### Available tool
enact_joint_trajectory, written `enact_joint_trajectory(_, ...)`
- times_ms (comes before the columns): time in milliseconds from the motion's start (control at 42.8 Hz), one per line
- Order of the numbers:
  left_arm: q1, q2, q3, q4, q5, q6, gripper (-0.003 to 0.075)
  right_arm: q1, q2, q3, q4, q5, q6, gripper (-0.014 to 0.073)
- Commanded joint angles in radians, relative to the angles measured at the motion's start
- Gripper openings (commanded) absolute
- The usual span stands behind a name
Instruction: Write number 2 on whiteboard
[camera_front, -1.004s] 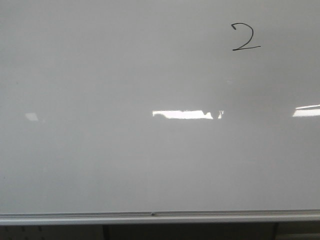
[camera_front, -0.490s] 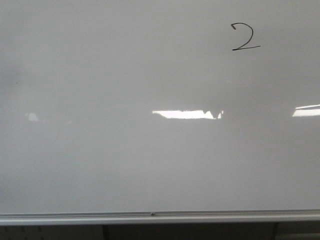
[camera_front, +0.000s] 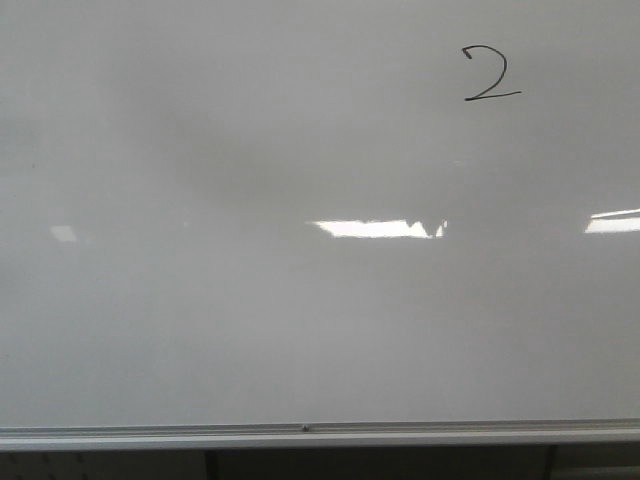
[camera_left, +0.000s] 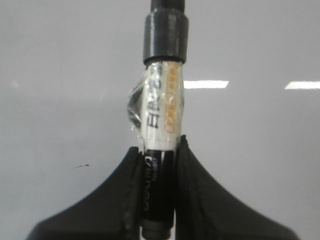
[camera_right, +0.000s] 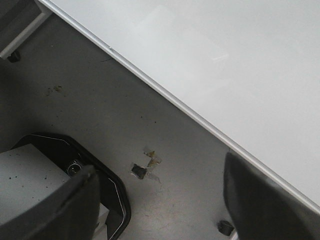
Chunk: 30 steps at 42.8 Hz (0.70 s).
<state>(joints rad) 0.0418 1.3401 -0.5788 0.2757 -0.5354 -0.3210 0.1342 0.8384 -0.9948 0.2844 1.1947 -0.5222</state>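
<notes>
You are looking at a finished 2 (camera_front: 490, 75), sitting far right on the whiteboard (camera_front: 250, 330) and unchanged over the last second; only reflections are shifting. Your left gripper (camera_left: 159, 200) is clamping the marker (camera_left: 161, 120) off the board; your right gripper (camera_right: 160, 200) is hanging apart, empty.

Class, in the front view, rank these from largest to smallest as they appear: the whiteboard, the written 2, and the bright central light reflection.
1. whiteboard
2. central light reflection
3. number 2, narrower than the reflection, though taller
</notes>
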Motion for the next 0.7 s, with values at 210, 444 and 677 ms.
enact_joint_trajectory(210, 0.012, 0.152, -0.072, -0.052, -0.205, 0.000, -0.0020, -0.008, -0.005, -0.033, 0.015, -0.048, 0.000, 0.0541)
enact_joint_trajectory(444, 0.012, 0.231, -0.134, -0.052, -0.205, 0.000, -0.0020, -0.008, -0.005, -0.033, 0.015, -0.048, 0.000, 0.0541)
enact_joint_trajectory(677, 0.012, 0.249, -0.171, -0.004, -0.170, 0.000, 0.0087, -0.008, -0.005, -0.033, 0.015, -0.048, 0.000, 0.0541)
